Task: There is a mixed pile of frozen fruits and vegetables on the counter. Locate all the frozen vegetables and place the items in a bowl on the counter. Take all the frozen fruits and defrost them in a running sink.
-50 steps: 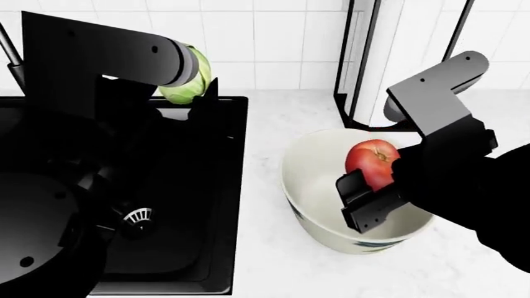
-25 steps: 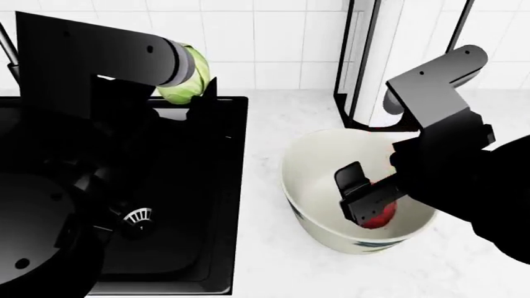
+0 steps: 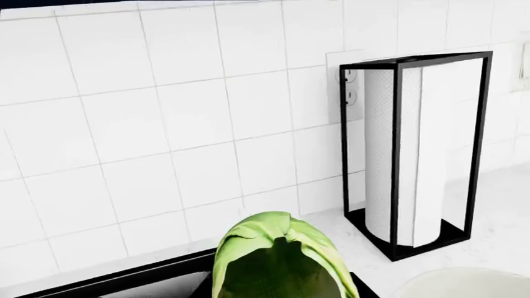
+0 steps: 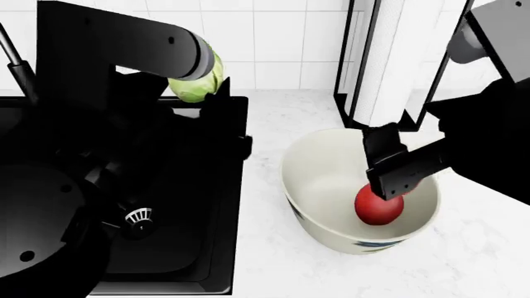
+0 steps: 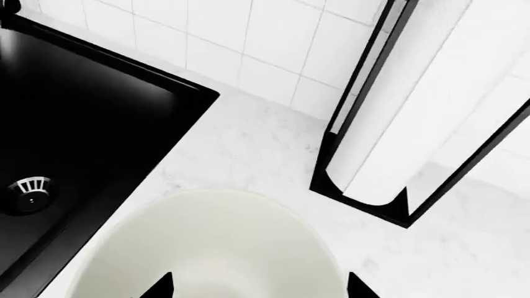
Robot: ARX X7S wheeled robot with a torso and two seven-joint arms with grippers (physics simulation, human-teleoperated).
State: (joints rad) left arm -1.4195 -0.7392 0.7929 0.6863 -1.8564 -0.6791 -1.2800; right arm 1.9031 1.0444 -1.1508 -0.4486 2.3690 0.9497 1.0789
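The left gripper's fingertips are hidden in the head view behind the dark arm at the upper left, and the left wrist view crops them at its bottom edge, so their grip on the green cabbage cannot be read; only part of that cabbage peeks past the arm. The right gripper covers the top of the red tomato in the bowl. In the right wrist view the bowl is cut by the lower edge and the tomato is out of sight. The paper towel holder runs off the top
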